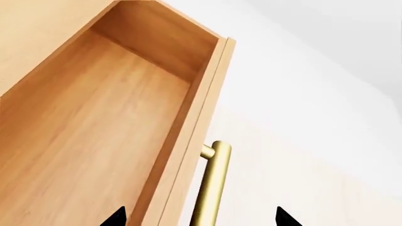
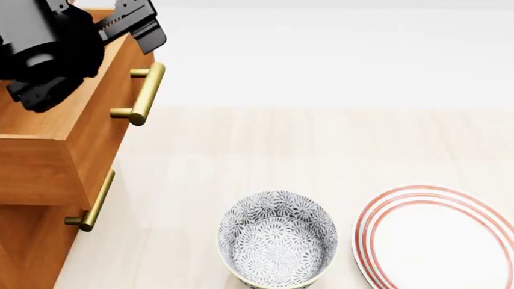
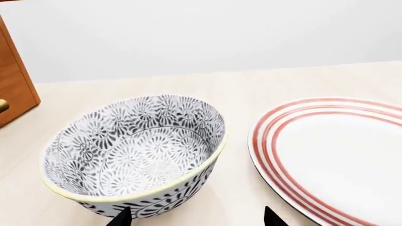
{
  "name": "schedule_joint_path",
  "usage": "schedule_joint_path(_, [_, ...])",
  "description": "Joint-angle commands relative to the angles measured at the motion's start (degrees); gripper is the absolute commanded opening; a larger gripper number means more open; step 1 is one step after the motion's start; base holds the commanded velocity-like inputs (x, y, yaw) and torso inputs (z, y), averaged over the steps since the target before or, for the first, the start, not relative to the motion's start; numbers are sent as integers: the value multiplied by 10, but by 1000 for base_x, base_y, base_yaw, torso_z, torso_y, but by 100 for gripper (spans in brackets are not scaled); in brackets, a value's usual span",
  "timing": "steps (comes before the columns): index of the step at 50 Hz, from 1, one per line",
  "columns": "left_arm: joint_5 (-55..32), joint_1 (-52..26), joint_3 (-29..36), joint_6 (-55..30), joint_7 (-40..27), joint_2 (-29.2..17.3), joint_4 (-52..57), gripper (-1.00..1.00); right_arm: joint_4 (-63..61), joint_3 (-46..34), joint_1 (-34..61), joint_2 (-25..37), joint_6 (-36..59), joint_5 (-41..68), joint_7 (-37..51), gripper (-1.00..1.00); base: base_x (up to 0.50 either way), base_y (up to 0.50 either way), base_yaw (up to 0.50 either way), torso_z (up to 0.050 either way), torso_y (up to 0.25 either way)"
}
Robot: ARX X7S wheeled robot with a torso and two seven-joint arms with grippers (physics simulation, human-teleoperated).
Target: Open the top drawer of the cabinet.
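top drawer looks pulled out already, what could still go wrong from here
The top drawer juts well past the lower drawer front, so further pulling might bring it right out of the cabinet.

The left gripper has its open fingertips straddling the brass handle and drawer front; a careless retreat could snag the handle.

The right gripper hovers right by the patterned bowl, which sits close to the striped plate; a forward nudge might knock them together.
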Motion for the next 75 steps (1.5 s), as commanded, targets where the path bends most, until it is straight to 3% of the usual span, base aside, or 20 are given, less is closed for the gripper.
schedule_joint_path(1, [-13, -10, -18, 9, 19, 11, -37, 100, 4, 11, 0, -10, -4, -9, -12, 100, 0, 0, 0, 0, 0])
schedule_joint_path(14, [-22, -20, -7, 15, 48, 14, -82, 100, 0, 9, 0, -8, 0, -6, -11, 100, 0, 0, 0, 0, 0])
schedule_joint_path(21, [-65, 7, 8, -21, 46, 23, -22, 100, 1, 9, 1, -7, -1, -6, -10, 100, 0, 0, 0, 0, 0])
schedule_joint_path(63, [-416, 12, 300, 63, 26, 23, 34, 100, -2, 1, 1, 1, 1, 1, -14, 100, 0, 0, 0, 0, 0])
schedule_joint_path(75, [-480, 20, 348, 80, 25, 20, 92, 100, -3, -4, 1, 4, 3, 1, -16, 100, 0, 0, 0, 0, 1])
